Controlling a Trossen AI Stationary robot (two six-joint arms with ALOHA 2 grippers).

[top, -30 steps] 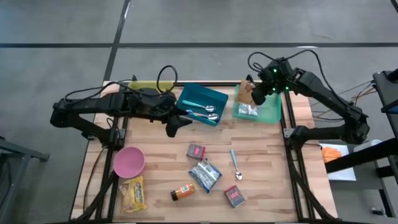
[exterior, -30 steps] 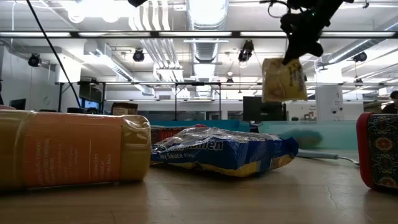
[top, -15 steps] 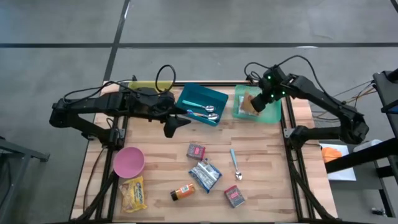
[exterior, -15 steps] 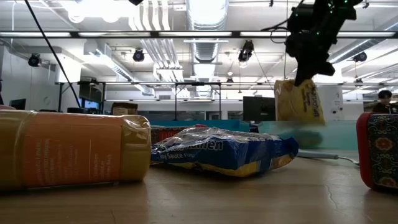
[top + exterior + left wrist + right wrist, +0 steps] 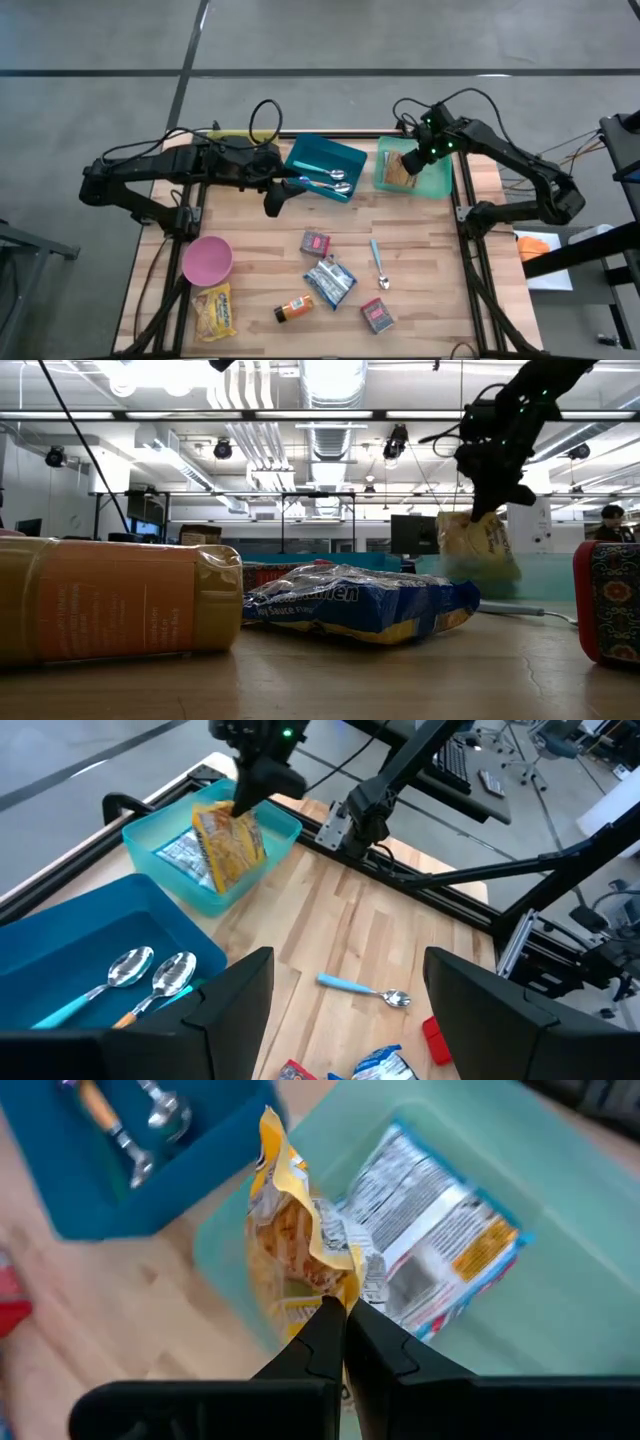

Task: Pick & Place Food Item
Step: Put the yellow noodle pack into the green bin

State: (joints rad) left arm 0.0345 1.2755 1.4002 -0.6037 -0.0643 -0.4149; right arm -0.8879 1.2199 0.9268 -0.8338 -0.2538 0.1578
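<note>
Hanging limp from the right end effector (image 5: 343, 1320), clenched on its top edge, yellow snack bag (image 5: 292, 1270): light, crinkly, crushable, over teal bin (image 5: 436, 184); left end effector (image 5: 277, 200) released.

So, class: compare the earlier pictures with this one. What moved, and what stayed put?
The right gripper, shut on the yellow snack bag, has carried it down into the light teal bin, not yet released. The left gripper stays open near the blue tray; the table items are unchanged.
</note>
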